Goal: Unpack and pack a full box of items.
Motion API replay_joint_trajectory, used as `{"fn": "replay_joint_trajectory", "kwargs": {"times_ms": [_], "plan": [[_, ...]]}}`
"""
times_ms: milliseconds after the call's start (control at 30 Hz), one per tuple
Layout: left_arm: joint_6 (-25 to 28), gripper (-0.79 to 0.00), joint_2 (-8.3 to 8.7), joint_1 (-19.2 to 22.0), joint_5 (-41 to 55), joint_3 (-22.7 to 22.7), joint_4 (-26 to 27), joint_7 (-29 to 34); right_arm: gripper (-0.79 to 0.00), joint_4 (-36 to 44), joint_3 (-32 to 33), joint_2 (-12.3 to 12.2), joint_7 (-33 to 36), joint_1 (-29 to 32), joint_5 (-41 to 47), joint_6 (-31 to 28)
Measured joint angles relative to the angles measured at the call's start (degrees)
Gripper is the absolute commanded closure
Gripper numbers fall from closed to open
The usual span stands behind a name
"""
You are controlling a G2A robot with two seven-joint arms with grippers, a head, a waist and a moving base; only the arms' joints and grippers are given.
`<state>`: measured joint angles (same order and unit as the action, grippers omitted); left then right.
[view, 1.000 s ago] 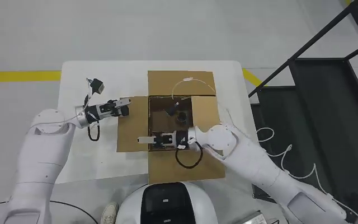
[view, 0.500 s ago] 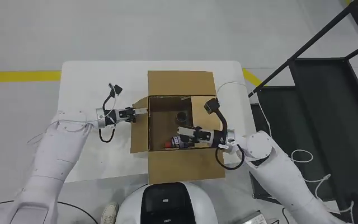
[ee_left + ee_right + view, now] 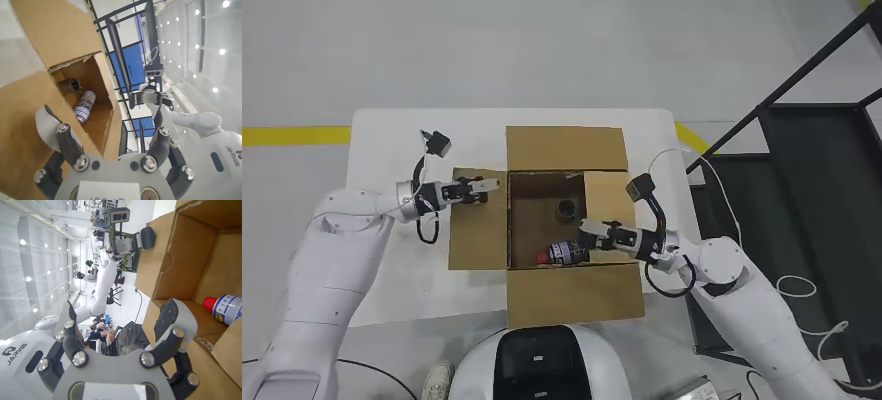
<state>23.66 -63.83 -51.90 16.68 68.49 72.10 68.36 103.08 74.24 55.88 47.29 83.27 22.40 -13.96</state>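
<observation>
The white table point(image 3: 402, 150) carries one open cardboard box point(image 3: 567, 148) with three flaps folded outward and the right one folded in over the opening; the left flap point(image 3: 477, 240) and right flap point(image 3: 610, 190) lie roughly level, and the near flap point(image 3: 572, 290) reaches toward the robot. The left gripper point(image 3: 474, 190) sits at the inner edge of the left flap, jaws spread wide and empty; whether it touches the cardboard cannot be told. The right gripper point(image 3: 592, 236) sits over the inner edge of the right flap, jaws also wide and empty, just beside the spray can point(image 3: 567, 252). The can lies on its side on the box floor near the near wall, red cap toward the left wall; a dark tube point(image 3: 565, 209) stands apart from it toward the far wall. Judged step: an item transfer at the box, with neither jaw loaded. If unpacking applies, the next move calls for the right gripper to descend inside the wall, align across the can body and close. Room is tight at the right and near walls; open floor remains at the left and centre; the flaps limit low sideways approach.
</observation>
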Motion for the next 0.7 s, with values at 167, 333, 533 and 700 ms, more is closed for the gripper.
{"fn": "replay_joint_trajectory", "kwargs": {"times_ms": [167,333,533,700], "plan": [[-3.4,-0.785,0.22,-1.4,-1.3,-0.1,7.7,-2.5,-0.785,-0.8,3.4,-0.4,1.3,2.5,2.2,-1.4],[-6.5,-0.785,-0.67,0.6,-2.7,-4.1,10.1,-5.6,-0.785,-1.5,7.2,-0.9,2.4,5.8,4.2,-2.6],[-10.5,-0.785,-3.39,6.4,-3.9,-13.1,7.2,-11.2,-0.785,-2.4,10.8,-1.1,3.9,9.2,6.9,-4.4],[-11.8,-0.785,-6.85,11.7,-4.6,-21.9,0.5,-16.7,-0.785,-2.3,11.8,-1.2,4.4,10.4,7.2,-4.6]]}}
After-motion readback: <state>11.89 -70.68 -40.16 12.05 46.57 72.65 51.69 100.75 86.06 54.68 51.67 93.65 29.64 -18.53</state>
